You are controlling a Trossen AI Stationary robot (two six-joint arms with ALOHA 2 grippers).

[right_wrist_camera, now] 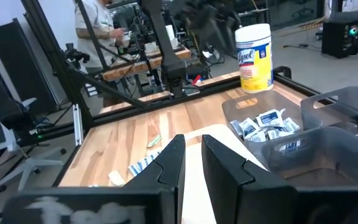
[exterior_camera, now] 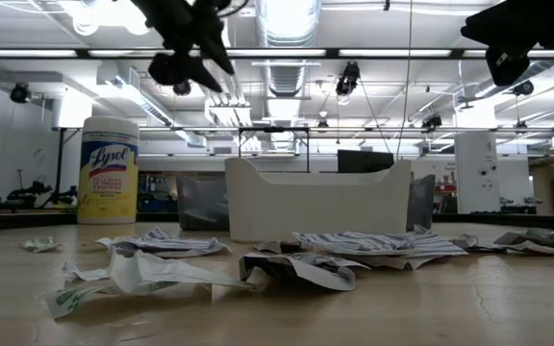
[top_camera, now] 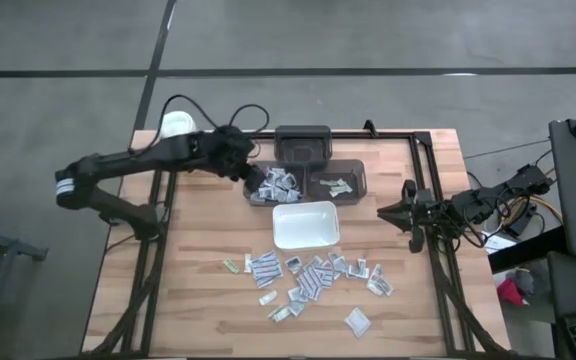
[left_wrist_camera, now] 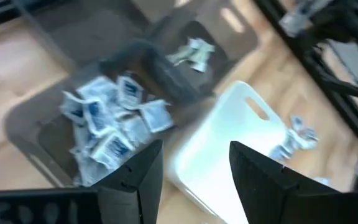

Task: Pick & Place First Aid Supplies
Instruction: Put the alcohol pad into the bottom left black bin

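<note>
Standing at the far left corner of the bench [top_camera: 168,290], the yellow canister [exterior_camera: 109,170] with its white lid is partly covered in the high view by the left arm that reaches over it. The left gripper [top_camera: 249,177] hangs above the left grey bin [top_camera: 271,185], its jaws apart with nothing between them in the left wrist view. That bin holds a heap of white packets with blue print [left_wrist_camera: 112,122]; how many lie underneath cannot be made out. Just right of it, a second grey bin [top_camera: 339,182] holds a few greenish packets [top_camera: 336,186], and a darker bin [top_camera: 302,145] sits beyond both at the far edge, its inside too dark to read. Near the middle, the white tray [top_camera: 306,224] sits just on the near side of the bins. The first aid supplies [top_camera: 308,278] still on the bench lie scattered on its near side, from left of the tray across to the right; in the low view they show only as crumpled edges and the tray hides part of the bins behind it. The right gripper [top_camera: 383,212] waits at the right edge of the bench, apart from the packets, its jaws nearly together and holding nothing. A person stands far off in the room, cut off at the picture's edge.
</note>
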